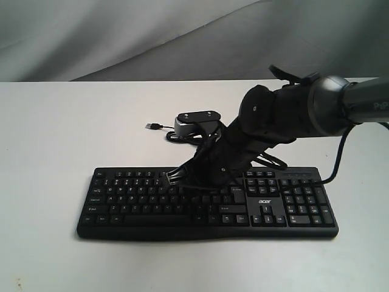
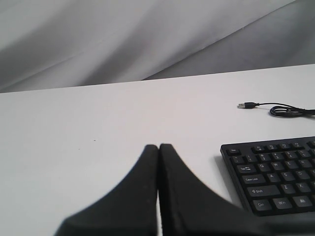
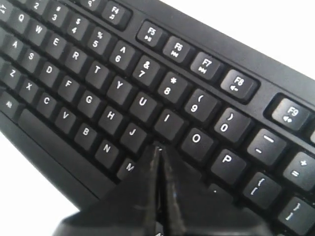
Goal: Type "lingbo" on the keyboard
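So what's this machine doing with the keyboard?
A two-armed robot is working at typing on a black keyboard that lies on a white table. The right gripper, closed to a point, is over the letter keys with its tip just below the I key; the key under it is hidden. The left gripper, also closed, is over bare table beside the keyboard's left end. The USB cable lies loose behind, its plug free.

You have soft, even light throughout; the white table [image 1: 48, 152] is bright, with a thin shadow along the front of the keyboard [image 1: 134, 204]. In the wrist views the left gripper [image 2: 158, 147] and right gripper [image 3: 158, 150] are blurred, while the key legends are sharp.
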{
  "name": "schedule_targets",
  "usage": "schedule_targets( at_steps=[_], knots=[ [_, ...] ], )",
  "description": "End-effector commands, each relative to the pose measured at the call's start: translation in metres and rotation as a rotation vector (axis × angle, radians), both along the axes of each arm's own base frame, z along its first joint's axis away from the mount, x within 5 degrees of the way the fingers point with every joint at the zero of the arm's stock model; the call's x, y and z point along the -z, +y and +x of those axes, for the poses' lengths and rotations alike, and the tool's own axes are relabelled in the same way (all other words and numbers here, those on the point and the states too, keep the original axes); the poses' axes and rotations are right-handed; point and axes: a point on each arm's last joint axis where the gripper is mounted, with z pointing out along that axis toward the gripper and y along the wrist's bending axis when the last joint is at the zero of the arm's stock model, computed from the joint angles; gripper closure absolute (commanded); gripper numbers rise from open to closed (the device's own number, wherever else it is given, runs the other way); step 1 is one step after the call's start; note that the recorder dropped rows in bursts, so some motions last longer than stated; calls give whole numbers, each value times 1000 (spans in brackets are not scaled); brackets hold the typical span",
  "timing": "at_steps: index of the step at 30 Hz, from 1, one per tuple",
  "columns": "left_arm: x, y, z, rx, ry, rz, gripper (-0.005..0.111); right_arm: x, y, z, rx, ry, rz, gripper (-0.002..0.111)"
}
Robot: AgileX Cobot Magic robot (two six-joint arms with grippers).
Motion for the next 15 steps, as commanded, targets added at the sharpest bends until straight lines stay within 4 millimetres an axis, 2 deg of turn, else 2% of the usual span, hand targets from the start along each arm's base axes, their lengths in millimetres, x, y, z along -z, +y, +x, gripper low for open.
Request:
schedule_targets(
  at_steps=[1, 15],
  knots=[
    [1, 0, 0, -2, -5, -11, 106, -2, 1, 1, -4, -11, -2, 108],
    [1, 0, 0, -2, -5, -11, 106, -1, 1, 2, 0, -16, -7, 108]
  ],
)
